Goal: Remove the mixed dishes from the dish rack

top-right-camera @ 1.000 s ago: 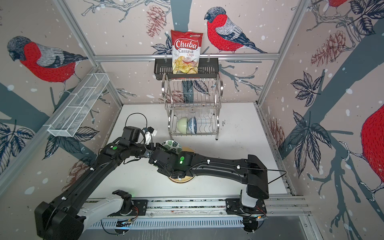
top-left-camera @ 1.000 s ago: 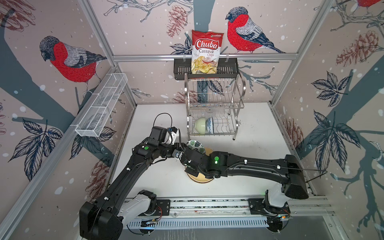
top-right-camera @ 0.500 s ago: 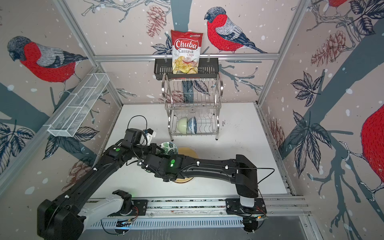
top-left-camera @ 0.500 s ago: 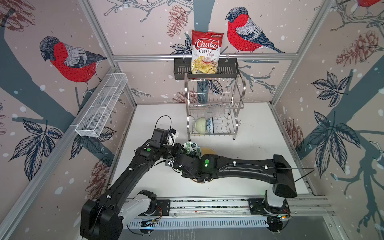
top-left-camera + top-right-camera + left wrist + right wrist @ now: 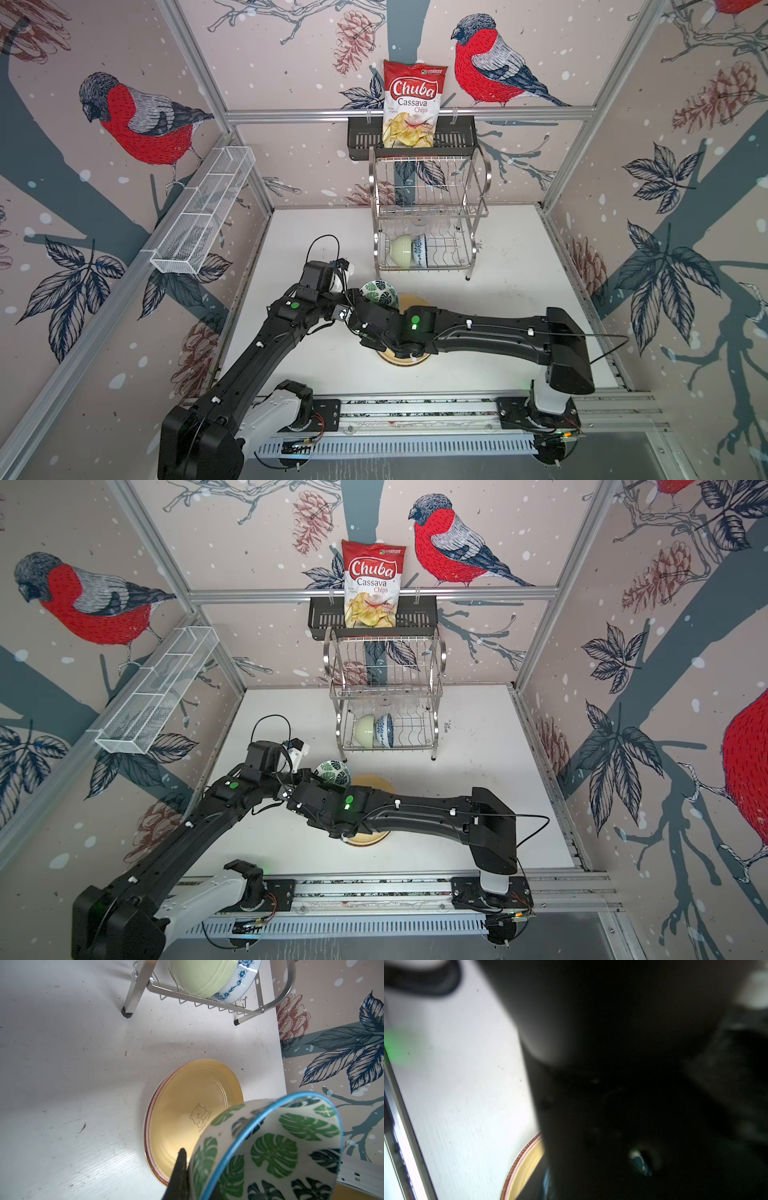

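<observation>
Left pincer: clenched on the rim of the leaf-print bowl. One dark finger lies against the bowl's outer wall. The other finger is hidden.

The bowl is tilted, its blue rim facing the left wrist camera and its lower part cut off by the frame edge. In both top views it sits at the far edge of the plate stack, in front of the dish rack. Cannot tell whether it touches the stack.

Right pincer: close to the left pincer, dark against dark. The right wrist view is mostly blocked by a blurred black mass. Cannot tell whether it is released or clenched.

Plate stack on the desk:
- The cream-yellow plate is on top.
- Only a thin edge of the pink plate shows below it.
- In both top views the right arm covers most of the stack.

Rack, lower tier: the pale green bowl and the blue-white bowl stand on edge, touching each other.
</observation>
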You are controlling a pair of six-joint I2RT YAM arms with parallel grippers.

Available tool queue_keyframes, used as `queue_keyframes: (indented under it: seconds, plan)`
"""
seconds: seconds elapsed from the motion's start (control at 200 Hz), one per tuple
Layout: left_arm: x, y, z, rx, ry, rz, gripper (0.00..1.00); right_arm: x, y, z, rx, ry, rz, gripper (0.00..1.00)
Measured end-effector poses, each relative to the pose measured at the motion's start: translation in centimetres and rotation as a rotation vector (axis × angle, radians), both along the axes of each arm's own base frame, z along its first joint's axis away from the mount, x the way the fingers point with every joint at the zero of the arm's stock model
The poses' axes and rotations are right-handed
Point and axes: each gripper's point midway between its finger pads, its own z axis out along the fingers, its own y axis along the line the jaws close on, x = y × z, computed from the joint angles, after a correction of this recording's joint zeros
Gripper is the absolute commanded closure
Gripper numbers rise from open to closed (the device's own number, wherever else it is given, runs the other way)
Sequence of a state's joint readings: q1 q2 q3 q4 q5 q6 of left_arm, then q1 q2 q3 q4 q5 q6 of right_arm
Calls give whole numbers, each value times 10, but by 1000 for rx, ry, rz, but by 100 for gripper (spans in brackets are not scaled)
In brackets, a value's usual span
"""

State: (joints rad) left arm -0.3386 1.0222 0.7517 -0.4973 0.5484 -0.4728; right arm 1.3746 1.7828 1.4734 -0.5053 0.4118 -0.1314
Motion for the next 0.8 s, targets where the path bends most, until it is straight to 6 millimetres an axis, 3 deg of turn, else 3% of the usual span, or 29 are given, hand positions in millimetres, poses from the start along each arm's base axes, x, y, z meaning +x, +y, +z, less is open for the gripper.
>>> queue_keyframes:
  seconds: [0.155,0.325,0.525,0.66,0.8]
  plan:
    - [-1,-4,-2,-25,24,-3,100,-1,-1,9,95,68,-22,51]
    - [-2,-7,-9,-30,63,-17,100,-5,-11,37,256,162,-39,49]
    - [2,-1,-20,22,83,17,100,28,-58,75,501,208,-188,44]
    - [7,4,-21,53,71,38,100,57,-94,80,625,230,-331,42]
    - [11,6,-21,68,63,52,100,78,-105,79,679,255,-425,42]
